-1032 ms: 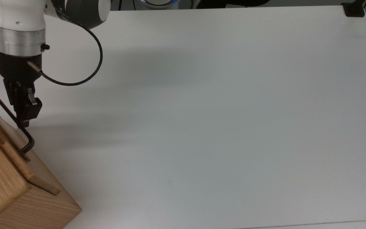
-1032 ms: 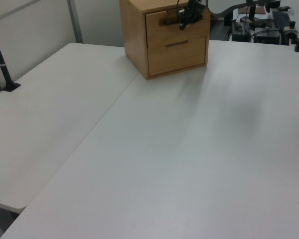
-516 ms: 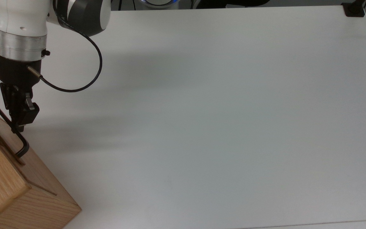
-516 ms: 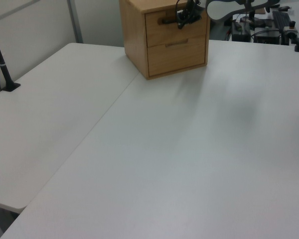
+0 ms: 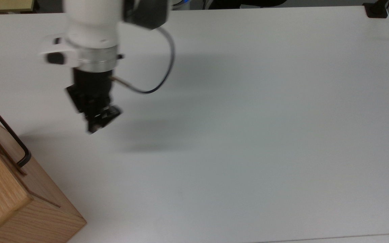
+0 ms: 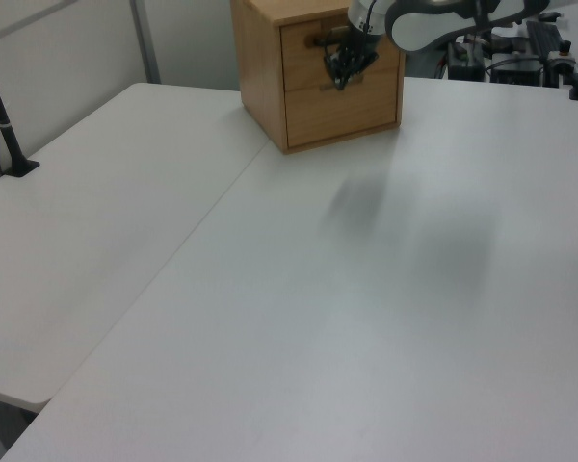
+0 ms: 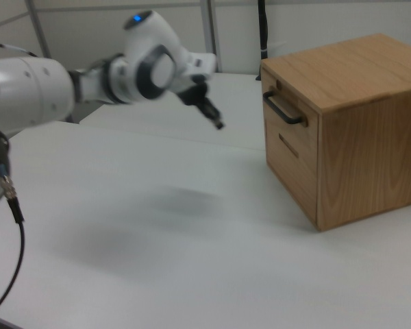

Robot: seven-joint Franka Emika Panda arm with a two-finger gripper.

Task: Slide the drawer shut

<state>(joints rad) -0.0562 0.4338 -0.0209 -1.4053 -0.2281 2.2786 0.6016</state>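
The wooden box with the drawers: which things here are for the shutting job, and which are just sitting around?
For the job:
- the drawer, pushed in flush
- its black handle
- the pincer, away from the handle

Just there:
- the cabinet
- the lower drawer
- the white table
- a black clamp

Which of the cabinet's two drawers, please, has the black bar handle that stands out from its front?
The upper drawer: its black U-shaped bar handle stands proud of the front. The lower drawer shows just a small flush pull.
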